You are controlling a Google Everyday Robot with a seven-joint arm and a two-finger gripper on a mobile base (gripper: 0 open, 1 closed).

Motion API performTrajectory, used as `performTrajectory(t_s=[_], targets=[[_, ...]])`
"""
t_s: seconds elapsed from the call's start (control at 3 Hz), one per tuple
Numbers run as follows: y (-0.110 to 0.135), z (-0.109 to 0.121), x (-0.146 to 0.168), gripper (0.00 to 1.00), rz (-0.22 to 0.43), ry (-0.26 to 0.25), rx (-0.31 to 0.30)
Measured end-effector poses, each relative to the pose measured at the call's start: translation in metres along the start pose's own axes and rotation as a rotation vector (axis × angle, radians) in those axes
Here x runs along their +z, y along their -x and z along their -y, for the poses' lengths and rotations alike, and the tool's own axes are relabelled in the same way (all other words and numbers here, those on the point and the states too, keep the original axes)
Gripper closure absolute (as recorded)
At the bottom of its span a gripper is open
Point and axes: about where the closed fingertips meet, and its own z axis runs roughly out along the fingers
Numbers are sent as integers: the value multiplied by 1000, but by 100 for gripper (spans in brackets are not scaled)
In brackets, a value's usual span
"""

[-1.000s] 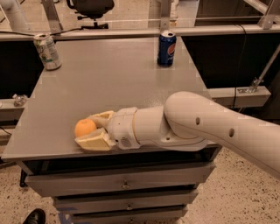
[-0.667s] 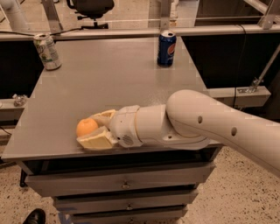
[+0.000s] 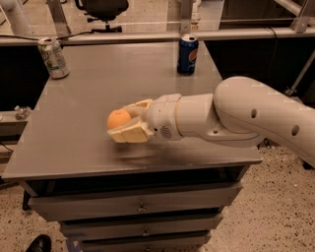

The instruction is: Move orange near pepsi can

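The orange (image 3: 118, 118) is held between the cream fingers of my gripper (image 3: 124, 121), a little above the grey table (image 3: 74, 123) near its front middle. The gripper is shut on it, with one finger (image 3: 129, 134) in front and the other behind. The white arm (image 3: 246, 115) reaches in from the right. The pepsi can (image 3: 187, 54), dark blue with a round logo, stands upright at the table's back edge, right of centre, well apart from the orange.
A silver-white and green can (image 3: 53, 57) stands tilted at the table's back left corner. Drawers (image 3: 138, 206) sit under the table front. An office chair (image 3: 101, 10) and metal frame posts stand behind the table.
My gripper has lifted off the table with the orange in it and moved right and towards the back, closer to the pepsi can.
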Motion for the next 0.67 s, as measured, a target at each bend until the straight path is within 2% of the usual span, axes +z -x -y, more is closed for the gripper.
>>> performTrajectory(t_s=[0.67], targets=[[4, -6, -2, 100, 16, -11, 1]])
